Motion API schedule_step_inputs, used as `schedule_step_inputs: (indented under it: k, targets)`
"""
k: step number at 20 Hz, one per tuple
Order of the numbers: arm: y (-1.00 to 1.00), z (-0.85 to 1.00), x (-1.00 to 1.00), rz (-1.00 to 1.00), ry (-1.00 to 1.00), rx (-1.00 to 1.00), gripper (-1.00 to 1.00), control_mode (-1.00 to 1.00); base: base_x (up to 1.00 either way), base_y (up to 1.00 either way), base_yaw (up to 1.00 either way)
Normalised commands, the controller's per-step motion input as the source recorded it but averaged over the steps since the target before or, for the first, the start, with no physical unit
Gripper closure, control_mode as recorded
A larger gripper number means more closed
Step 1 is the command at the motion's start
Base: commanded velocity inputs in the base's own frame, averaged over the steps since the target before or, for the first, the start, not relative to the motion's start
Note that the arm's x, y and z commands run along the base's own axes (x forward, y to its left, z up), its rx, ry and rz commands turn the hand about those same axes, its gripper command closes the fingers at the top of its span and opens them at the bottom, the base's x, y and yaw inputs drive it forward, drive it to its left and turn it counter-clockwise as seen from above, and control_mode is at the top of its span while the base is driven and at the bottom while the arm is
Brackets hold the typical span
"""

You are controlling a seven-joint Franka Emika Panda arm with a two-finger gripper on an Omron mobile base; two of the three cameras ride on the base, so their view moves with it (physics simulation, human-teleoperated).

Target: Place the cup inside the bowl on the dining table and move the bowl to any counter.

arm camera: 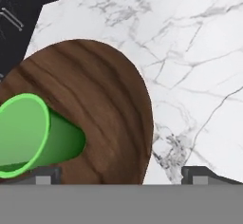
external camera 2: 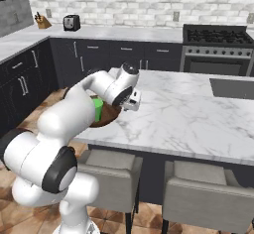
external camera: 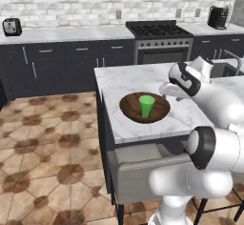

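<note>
Nearest you, the gripper [arm camera: 121, 174] hangs low over the tabletop [external camera: 143, 81] with its two dark tips set wide apart and nothing between them; one tip sits over the wooden rim, the other over bare marble. In the left base view the hand hovers just right of the bowl [external camera: 144, 107], close to its edge.

Just beyond the tips, the bowl rests flat near the corner of the dining table. The cup [external camera: 146, 106] stands upright inside it, a little off centre, so the first half of the job looks done. What remains, I judge, is carrying the bowl.

To do that well, straddle the rim with one tip inside the wall and one outside, then close firmly. Keep clear of the cup, which stands close enough to be knocked over. Lift level and slowly, since a tilt could tip the tumbler out.

Farther back, the counter [external camera: 66, 34] runs along the wall beside the stove [external camera: 159, 31]; that open stretch is a fair target.
</note>
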Motion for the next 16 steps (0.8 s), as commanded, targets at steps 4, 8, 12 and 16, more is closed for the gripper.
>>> schedule_step_inputs:
  k: [4,8,12,16]
  targets:
    - [0.02,-0.06,0.18,0.0,0.16,0.0,-1.0,-1.0,0.0,0.0,0.0]
    - [0.0,-0.19,0.13,0.0,0.15,0.0,-1.0,-1.0,0.0,0.0,0.0]
    - [0.0,-0.16,0.08,0.0,0.07,0.0,-1.0,-1.0,0.0,0.0,0.0]
    - [0.0,-0.25,0.05,0.0,0.01,0.01,-1.0,-1.0,0.0,0.0,0.0]
